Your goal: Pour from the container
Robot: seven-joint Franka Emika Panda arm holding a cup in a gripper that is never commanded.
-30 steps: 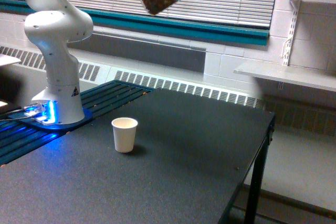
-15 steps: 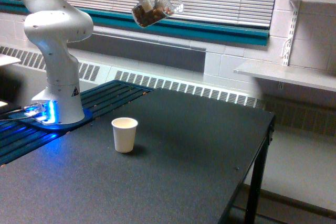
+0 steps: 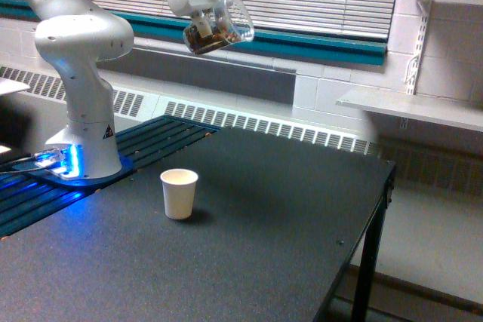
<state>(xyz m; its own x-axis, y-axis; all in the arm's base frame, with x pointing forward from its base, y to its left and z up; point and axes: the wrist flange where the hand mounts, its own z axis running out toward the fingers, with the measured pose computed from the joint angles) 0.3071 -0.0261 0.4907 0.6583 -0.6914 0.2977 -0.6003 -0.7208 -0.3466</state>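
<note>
My tool [image 3: 202, 14] is clamped on the container [image 3: 219, 26], holding it high in the air, tipped with the wide rim toward the exterior view's right. Brown bits sit low in it, toward the base side. Nothing spilling that I can see. The container hangs well above the bench [image 3: 256, 216] and off toward the window side of the white paper cup [image 3: 179, 193], which stands upright on the bench, apart from everything.

To do this well, I judge I'd bring the rim over the paper cup's mouth and drop lower before tipping further; pouring from this height would likely scatter the bits. Tilt slowly.

Hard to tell: the fingers themselves are blurred into the clear plastic, so exact grip points are unclear. Can't make out what the bits are or how many. Upper arm is cut off at the top. Paper cup's inside is only partly visible.
</note>
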